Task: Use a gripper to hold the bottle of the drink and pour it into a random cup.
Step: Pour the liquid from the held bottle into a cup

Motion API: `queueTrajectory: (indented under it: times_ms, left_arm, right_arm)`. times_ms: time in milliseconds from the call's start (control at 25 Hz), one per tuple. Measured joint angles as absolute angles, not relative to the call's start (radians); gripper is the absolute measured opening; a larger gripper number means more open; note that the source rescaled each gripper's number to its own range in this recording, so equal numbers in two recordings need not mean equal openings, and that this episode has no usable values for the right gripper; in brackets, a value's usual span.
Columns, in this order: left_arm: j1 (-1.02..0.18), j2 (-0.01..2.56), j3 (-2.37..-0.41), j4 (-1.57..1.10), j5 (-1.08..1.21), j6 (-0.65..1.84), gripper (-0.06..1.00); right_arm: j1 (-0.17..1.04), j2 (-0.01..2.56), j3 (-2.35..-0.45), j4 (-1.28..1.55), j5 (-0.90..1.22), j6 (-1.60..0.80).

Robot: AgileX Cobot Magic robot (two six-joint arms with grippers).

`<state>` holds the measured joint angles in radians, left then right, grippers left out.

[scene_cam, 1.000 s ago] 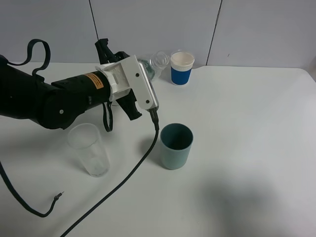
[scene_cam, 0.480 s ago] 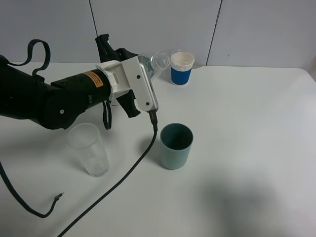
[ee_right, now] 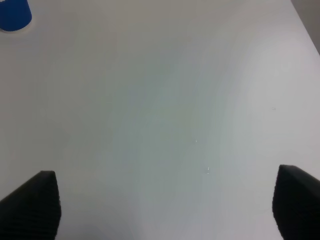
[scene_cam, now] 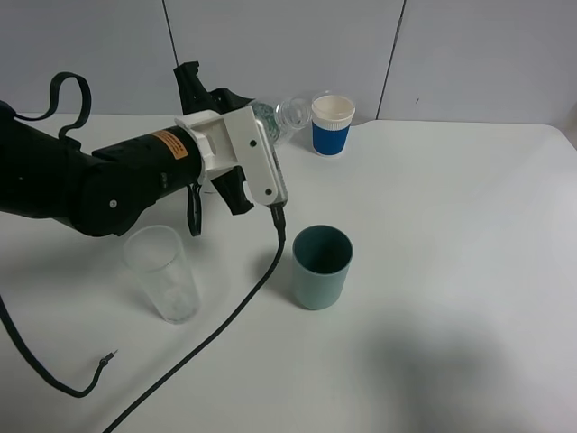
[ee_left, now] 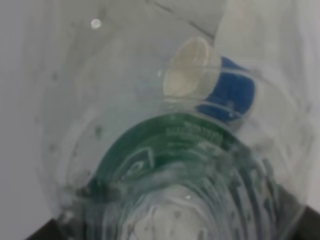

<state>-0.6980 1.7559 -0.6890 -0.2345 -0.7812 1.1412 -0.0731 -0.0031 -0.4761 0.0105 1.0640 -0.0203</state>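
Note:
My left gripper (scene_cam: 245,149) is shut on the bottle of the drink (scene_cam: 278,117), held tipped over above the back of the table with its open neck pointing toward the blue paper cup (scene_cam: 332,124). In the left wrist view the clear bottle (ee_left: 170,165) with its green label fills the picture, so the jaws are hidden. The teal cup (scene_cam: 321,267) stands upright on the table, nearer the front and right of the gripper, apart from it. My right gripper (ee_right: 165,205) hangs open over bare white table, holding nothing; it is outside the exterior high view.
A clear tumbler (scene_cam: 164,273) stands below the left arm, left of the teal cup. A black cable (scene_cam: 225,325) trails from the gripper across the table front. The blue paper cup (ee_right: 14,14) shows in a corner of the right wrist view.
The left gripper with the bottle has risen slightly. The cups have not moved.

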Motion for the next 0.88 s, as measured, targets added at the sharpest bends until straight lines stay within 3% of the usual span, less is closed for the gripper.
queueTrajectory:
  times_ms: [880]
  left_arm:
    - [-0.754,1.756,-0.639,-0.221,-0.808,1.314,0.00]
  right_arm:
    - [-0.073,-0.003,-0.476,0.010,1.064,-0.020]
